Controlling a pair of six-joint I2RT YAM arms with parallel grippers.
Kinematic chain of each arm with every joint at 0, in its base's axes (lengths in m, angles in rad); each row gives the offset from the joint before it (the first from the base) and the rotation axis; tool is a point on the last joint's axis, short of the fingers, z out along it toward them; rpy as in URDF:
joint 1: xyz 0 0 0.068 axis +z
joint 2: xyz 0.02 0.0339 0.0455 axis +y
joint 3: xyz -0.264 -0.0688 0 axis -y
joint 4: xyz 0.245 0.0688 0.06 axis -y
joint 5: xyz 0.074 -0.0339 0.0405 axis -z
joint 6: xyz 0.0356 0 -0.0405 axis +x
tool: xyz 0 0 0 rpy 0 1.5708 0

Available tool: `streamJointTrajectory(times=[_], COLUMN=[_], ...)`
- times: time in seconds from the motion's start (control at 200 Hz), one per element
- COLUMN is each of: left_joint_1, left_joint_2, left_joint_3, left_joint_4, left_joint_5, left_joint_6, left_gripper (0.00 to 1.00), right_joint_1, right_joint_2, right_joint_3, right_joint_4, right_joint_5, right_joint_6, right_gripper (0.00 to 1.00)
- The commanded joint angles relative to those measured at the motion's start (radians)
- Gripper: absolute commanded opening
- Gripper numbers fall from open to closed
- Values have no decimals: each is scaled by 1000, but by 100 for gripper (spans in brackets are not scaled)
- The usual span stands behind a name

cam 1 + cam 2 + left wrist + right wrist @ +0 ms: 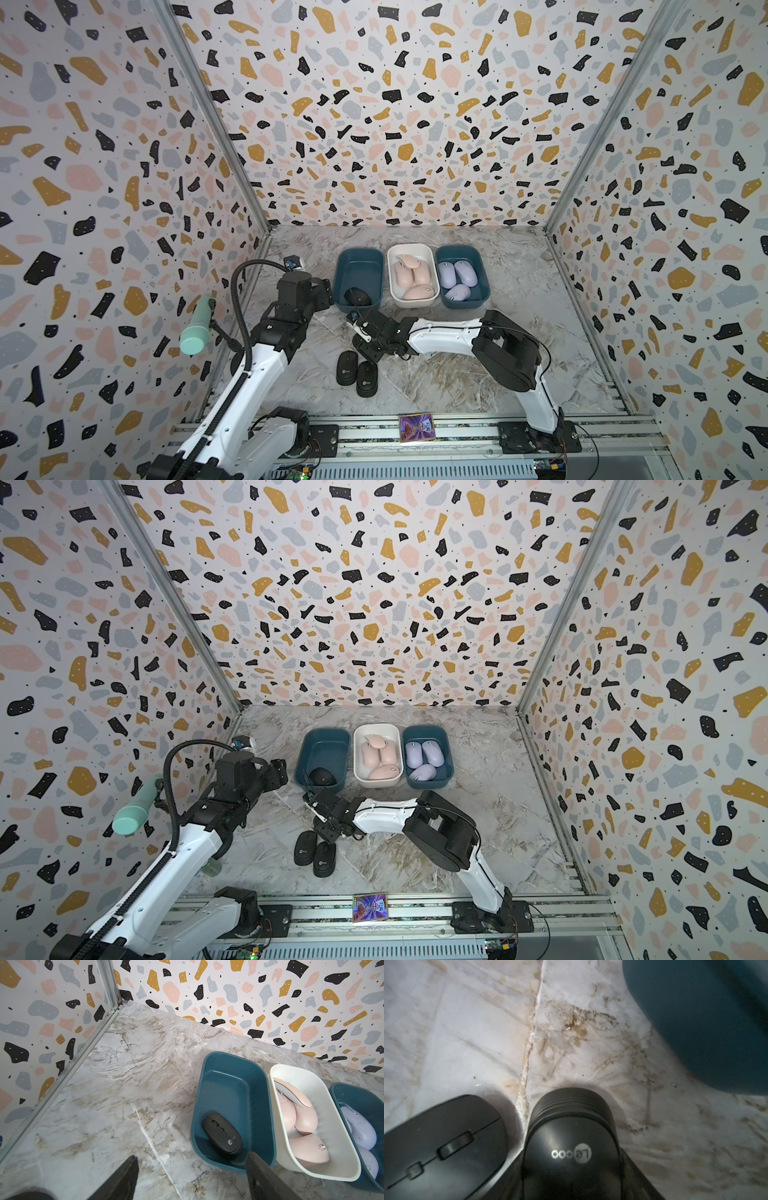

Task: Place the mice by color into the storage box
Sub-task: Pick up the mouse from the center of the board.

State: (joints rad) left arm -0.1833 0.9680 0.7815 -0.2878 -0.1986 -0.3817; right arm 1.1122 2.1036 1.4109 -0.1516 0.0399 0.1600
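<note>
**Right claw.** The right claw point(365, 348) is reaching low over the marble table point(436, 386), just in front of the left teal bin point(361, 270). In the right wrist view its jaws are pressing in on the flanks of the held black mouse point(571, 1147), with a dark finger showing along each side, so the claw is clamped on it. The logo end of this mouse is facing the camera. It is still resting on the table, and in both top views the claw is hiding it.

**Loose mice.** The first loose black mouse point(347, 368) and the second loose black mouse point(367, 379) are lying side by side on the table, just on the near side of the right claw. One of them is showing beside the held mouse in the wrist view, with a thin strip of table between them.

**Left claw.** The left claw point(192, 1157) is hovering at the near corner of the left teal bin, its jaws standing well apart and gripping nothing.

**Bins.**
- The binned black mouse point(222, 1134) is lying alone at the near end of the left teal bin.
- The pink mice point(405, 276), four of them, are filling the white bin point(415, 302).
- The lilac mice point(465, 272), three of them, are sitting in the right teal bin point(461, 305).
</note>
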Motion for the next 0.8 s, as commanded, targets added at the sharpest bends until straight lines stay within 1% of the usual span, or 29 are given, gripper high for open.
streamJointTrajectory(times=[0.0,0.38,0.571,0.796], left_joint_1=[7,7,8,37], left_joint_2=[-16,-4,13,34], left_joint_3=[1,8,16,18], left_joint_4=[-1,-7,9,59], left_joint_5=[-13,-34,-25,19], left_joint_6=[-1,16,35,55], left_gripper=[80,80,80,80], right_joint_1=[-6,-26,-46,-91], right_joint_2=[-20,-131,-187,-195], right_joint_3=[10,44,74,193], right_joint_4=[-25,-56,-72,-106], right_joint_5=[12,12,9,5], right_joint_6=[16,15,15,30], right_gripper=[57,56,56,56])
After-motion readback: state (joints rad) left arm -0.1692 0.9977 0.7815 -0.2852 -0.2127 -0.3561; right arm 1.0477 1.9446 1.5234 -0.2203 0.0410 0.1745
